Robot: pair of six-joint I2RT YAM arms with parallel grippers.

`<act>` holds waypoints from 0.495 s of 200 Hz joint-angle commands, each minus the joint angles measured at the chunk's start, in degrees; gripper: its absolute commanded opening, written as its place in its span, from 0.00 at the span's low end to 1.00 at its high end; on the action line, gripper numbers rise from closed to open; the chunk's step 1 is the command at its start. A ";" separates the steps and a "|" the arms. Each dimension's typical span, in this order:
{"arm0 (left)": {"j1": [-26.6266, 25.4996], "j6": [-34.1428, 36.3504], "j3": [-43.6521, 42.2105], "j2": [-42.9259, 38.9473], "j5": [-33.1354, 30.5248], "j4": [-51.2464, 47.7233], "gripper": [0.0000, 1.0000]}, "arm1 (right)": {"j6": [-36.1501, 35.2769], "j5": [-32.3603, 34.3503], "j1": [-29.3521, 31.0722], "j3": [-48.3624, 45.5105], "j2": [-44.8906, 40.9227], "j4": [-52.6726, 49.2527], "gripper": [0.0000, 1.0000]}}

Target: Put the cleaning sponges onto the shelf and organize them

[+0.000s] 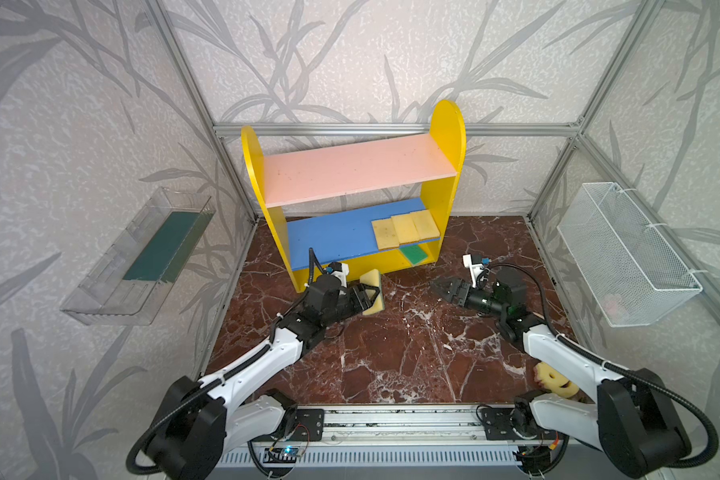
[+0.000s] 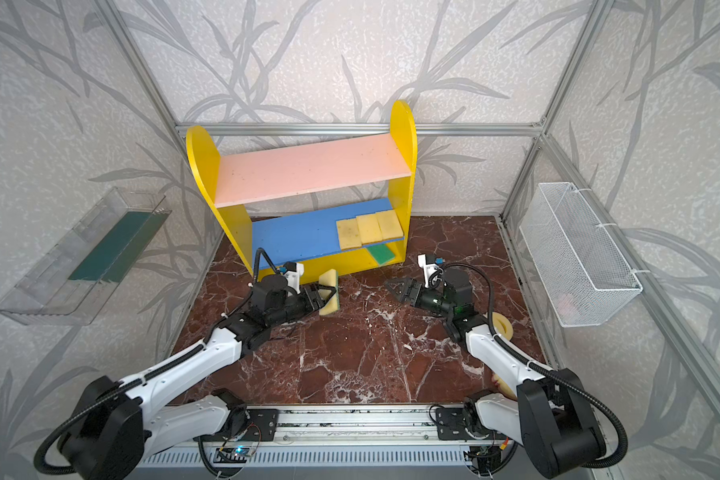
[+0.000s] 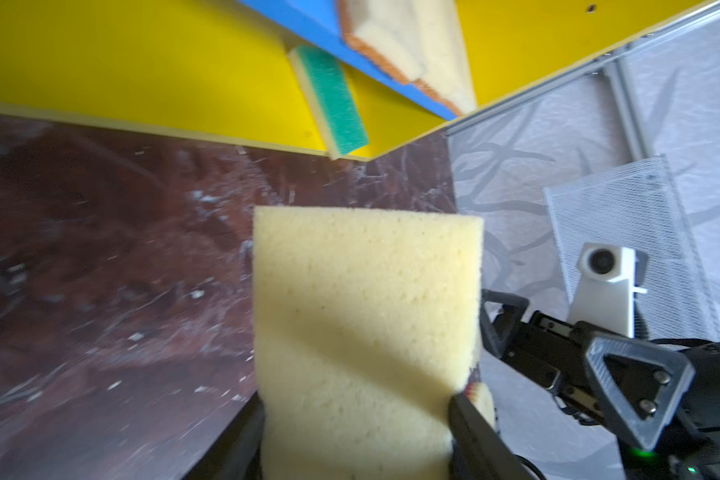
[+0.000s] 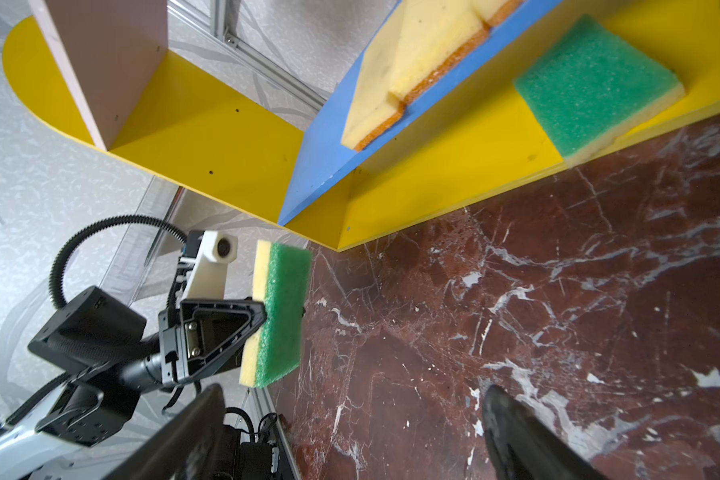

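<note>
My left claw (image 1: 370, 296) is pinching a rectangular sponge (image 3: 366, 316) by one end. The pale yellow foam faces my left wrist camera, and the right wrist view shows the green scouring face turned toward my other arm. The sponge stands on edge in the grip, just in front of the shelf (image 1: 445, 166), near the middle of its front edge. I cannot tell whether its lower corner touches the surface (image 1: 391, 353).

My right claw (image 1: 438, 286) is spread wide and holds nothing. It hangs well above the surface, points toward the left claw, and is well apart from it.

On the shelf's blue middle board (image 1: 329, 237), at its right end, three sponges (image 1: 405, 227) lie in a row, foam up, each overlapping the next. Below them a green-faced sponge (image 1: 414, 254) lies on the yellow base (image 1: 350, 270) and pokes slightly past the front edge. The pink top board (image 1: 350, 170) is bare.

A round sponge (image 1: 555, 380) lies on the surface beside my right arm's base. A second round sponge (image 2: 503, 326) shows behind that arm's elbow.
</note>
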 commanded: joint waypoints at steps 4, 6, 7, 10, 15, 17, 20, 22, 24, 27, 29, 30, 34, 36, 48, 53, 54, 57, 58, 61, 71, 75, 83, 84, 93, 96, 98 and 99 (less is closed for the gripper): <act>-1.42 -5.09 4.27 6.48 9.63 20.35 0.60 | -1.24 -1.23 -0.12 1.29 -1.22 -0.99 0.98; -1.50 -5.38 4.49 7.04 9.99 21.34 0.60 | -1.28 -1.39 -0.12 1.60 -1.16 -0.93 0.99; -1.53 -5.50 4.55 7.27 10.25 21.83 0.61 | -1.30 -1.44 -0.12 1.74 -1.13 -0.96 1.00; -1.67 -6.07 4.83 8.02 10.87 23.24 0.61 | -1.44 -1.69 -0.12 2.26 -0.92 -0.93 0.99; -1.85 -7.03 5.15 9.19 11.71 25.90 0.61 | -1.68 -2.25 -0.12 3.09 -0.43 -0.95 0.99; -1.89 -7.51 5.26 9.72 12.13 26.82 0.61 | -1.77 -2.53 -0.12 3.55 -0.19 -0.96 0.99; -1.95 -8.19 5.39 10.31 12.67 28.46 0.61 | -2.02 -3.02 -0.12 4.09 0.18 -0.89 0.99; -2.01 -8.59 5.47 10.85 13.05 29.63 0.61 | -2.16 -3.38 -0.12 4.59 0.51 -0.77 0.99; -2.02 -9.11 5.55 11.23 13.43 30.69 0.61 | -2.15 -3.73 -0.12 4.91 0.79 -0.61 0.99; -2.01 -9.74 5.69 11.85 13.94 32.33 0.61 | -2.28 -4.23 -0.12 5.48 1.31 -0.37 0.99; -2.02 -10.21 5.79 12.27 14.25 33.17 0.61 | -2.25 -4.69 -0.12 5.88 1.63 -0.09 0.99; -2.05 -10.46 5.86 12.47 14.45 33.81 0.61 | -2.23 -4.84 -0.12 6.12 1.84 -0.01 0.99; -2.08 -11.30 6.05 13.22 15.12 35.79 0.61 | -2.03 -5.47 -0.18 6.84 2.44 0.62 0.99; -2.08 -11.76 6.21 13.58 15.49 36.60 0.61 | -1.96 -5.77 -0.20 7.07 2.73 0.86 0.99; -2.13 -13.51 6.76 15.37 17.24 40.73 0.61 | -0.71 -6.76 -0.30 8.87 4.55 3.28 0.99; -2.15 -13.76 7.16 15.89 17.93 41.82 0.61 | 0.12 -6.96 -0.45 9.57 5.30 4.44 0.99; -2.12 -13.78 7.29 16.00 18.04 41.91 0.61 | 0.23 -6.99 -0.46 9.72 5.48 4.71 0.99; -2.10 -13.93 7.50 16.26 18.41 42.25 0.61 | 0.78 -7.08 -0.54 10.06 5.93 5.63 0.99; -2.13 -13.91 7.55 16.36 18.50 42.30 0.61 | 1.00 -7.05 -0.55 10.19 6.06 5.88 0.99; -2.11 -13.82 7.87 16.55 18.83 42.35 0.62 | 1.56 -7.20 -0.68 10.59 6.59 6.85 0.99; -2.08 -13.17 8.77 16.95 19.78 41.79 0.63 | 3.57 -7.69 -0.89 11.87 8.31 10.01 0.99; -2.09 -12.89 9.10 17.10 20.17 41.66 0.63 | 4.21 -7.86 -0.91 12.45 9.08 11.13 0.99; -2.09 -12.65 9.52 17.47 20.56 41.68 0.63 | 5.43 -8.81 -0.98 13.90 10.74 13.10 0.99; -2.13 -12.65 9.57 17.54 20.55 41.71 0.63 | 5.57 -8.97 -0.99 14.04 10.92 13.26 0.99; -2.10 -13.28 9.88 18.29 20.91 43.18 0.63 | 6.75 -10.04 -1.00 15.79 12.87 15.24 0.99; -2.09 -13.68 10.00 18.56 21.02 44.02 0.63 | 7.13 -10.28 -1.00 16.31 13.40 15.71 0.99; -2.04 -13.96 10.09 18.87 21.23 44.40 0.63 | 7.40 -10.43 -0.94 16.67 13.88 15.77 0.99; -2.02 -14.14 10.17 18.94 21.32 44.61 0.63 | 7.56 -10.52 -0.97 16.83 14.03 16.71 0.99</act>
